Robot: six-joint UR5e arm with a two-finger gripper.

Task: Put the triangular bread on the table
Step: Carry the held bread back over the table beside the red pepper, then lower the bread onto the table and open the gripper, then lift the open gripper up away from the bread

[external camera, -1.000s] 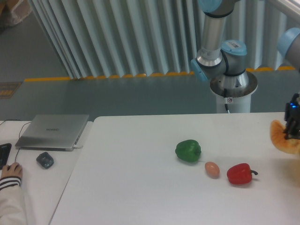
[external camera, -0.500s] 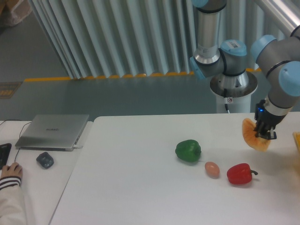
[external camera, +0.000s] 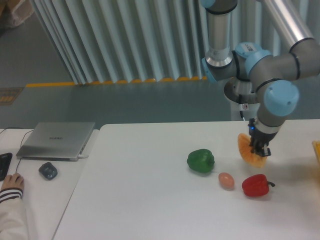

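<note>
Above the large white bench (external camera: 150,200), small orange-tan wedge-shaped bread (external camera: 247,150) clamped in the dark two-finger gripper (external camera: 260,150), held just beyond the red bell pepper (external camera: 256,185), small peach-coloured egg (external camera: 226,180) beside it.

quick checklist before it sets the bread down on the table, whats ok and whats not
1. Tool shut on the triangular bread: ok, the bread hangs from it.
2. Bread above the table: ok, white tabletop lies under it.
3. Bread touching the table yet: no; it is held well above.
4. Drop spot free: cannot tell; the red pepper lies close below in the picture, the egg and green pepper to its left.
5. Person's hand away from the arm: ok, it rests on the far side desk.
</note>
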